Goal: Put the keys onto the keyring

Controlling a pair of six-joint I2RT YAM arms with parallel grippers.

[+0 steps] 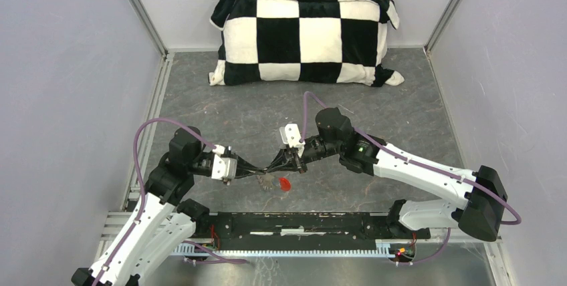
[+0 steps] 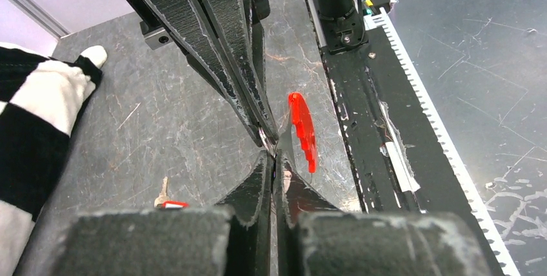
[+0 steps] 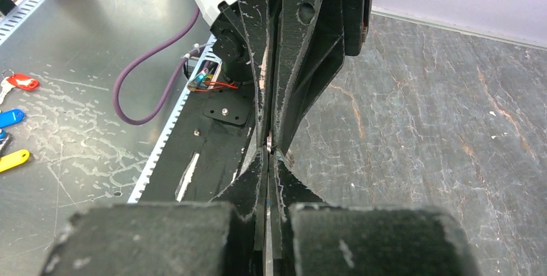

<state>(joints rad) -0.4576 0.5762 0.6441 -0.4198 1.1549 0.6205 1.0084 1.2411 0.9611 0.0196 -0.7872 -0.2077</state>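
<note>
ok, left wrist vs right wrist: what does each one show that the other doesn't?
Left wrist only: a red tag hanging beside the fingertips, a red-tagged key lying on the tabletop, and the checkered pillow.
Right wrist only: a red fob, blue fob and yellow fob lying on the bare metal.
Both: left hand and right hand shut tip to tip, with a metal sliver pinched between them.
</note>
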